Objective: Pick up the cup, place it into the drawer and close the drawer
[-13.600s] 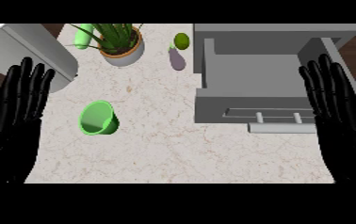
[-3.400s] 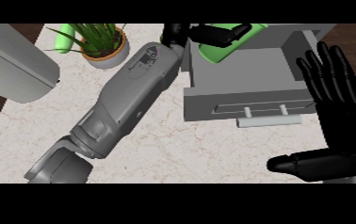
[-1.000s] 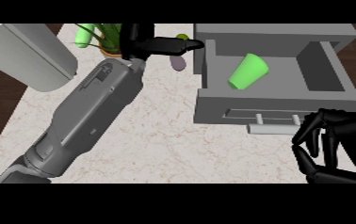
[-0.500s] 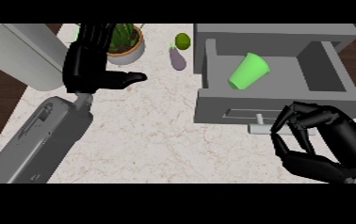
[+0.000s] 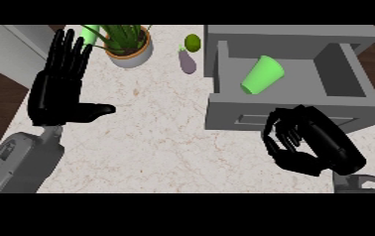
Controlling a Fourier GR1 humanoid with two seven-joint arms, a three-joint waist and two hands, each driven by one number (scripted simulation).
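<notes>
The green cup (image 5: 262, 75) lies on its side inside the open grey drawer (image 5: 285, 112), toward its left part. My right hand (image 5: 306, 141) is in front of the drawer's front panel, fingers curled, covering the handle area; whether it touches the handle is hidden. Over the counter at the left, my left hand (image 5: 60, 84) is open with straight fingers and the thumb pointing right, holding nothing.
A potted plant (image 5: 127, 44) stands at the back of the marble counter (image 5: 154, 136). An eggplant (image 5: 187, 62) and a small green fruit (image 5: 192, 42) lie just left of the drawer. A grey appliance (image 5: 18, 49) fills the back left corner.
My left arm has pulled back from the drawer to the left, leaving the cup inside. My right hand has curled and moved up to the drawer's front.
</notes>
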